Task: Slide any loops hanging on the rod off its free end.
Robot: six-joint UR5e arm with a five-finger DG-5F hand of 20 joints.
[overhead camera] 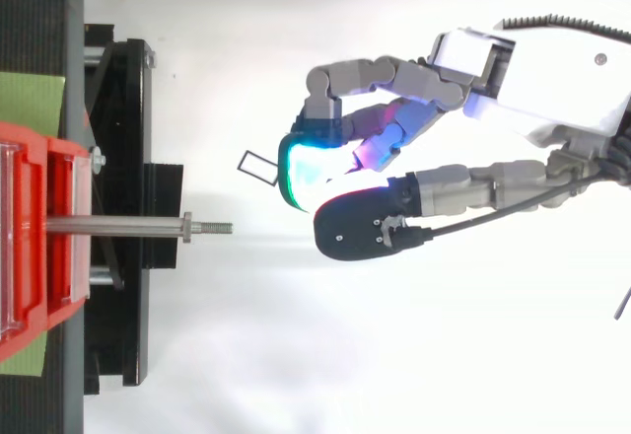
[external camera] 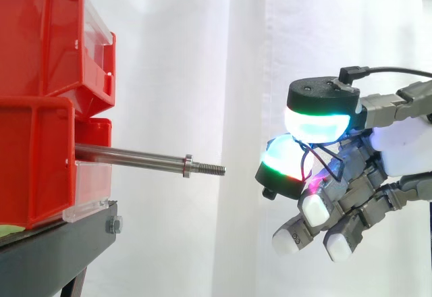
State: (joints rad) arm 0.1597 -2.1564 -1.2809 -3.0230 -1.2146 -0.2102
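Overhead, fingers (overhead camera: pixel 308 161) are beyond rod (overhead camera: pixel 118 226).

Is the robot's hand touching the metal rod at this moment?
Apart. The side view shows open white curtain between the threaded free end of the rod and the hand; the top view shows the same clear gap.

A black stand (external camera: pixel 61 253) carries two red bins. The lower bin (external camera: pixel 34 169) sits on top of the stand, and the upper bin (external camera: pixel 47 40) is stacked on it, tilted forward a little. Each bin has a clear plastic front (external camera: pixel 91 189). A green sheet (overhead camera: pixel 30 104) lies between the stand and the lower bin. A metal bolt (external camera: pixel 113 225) sits in the stand's front edge. A white curtain (external camera: pixel 202 61) hangs behind the stand.
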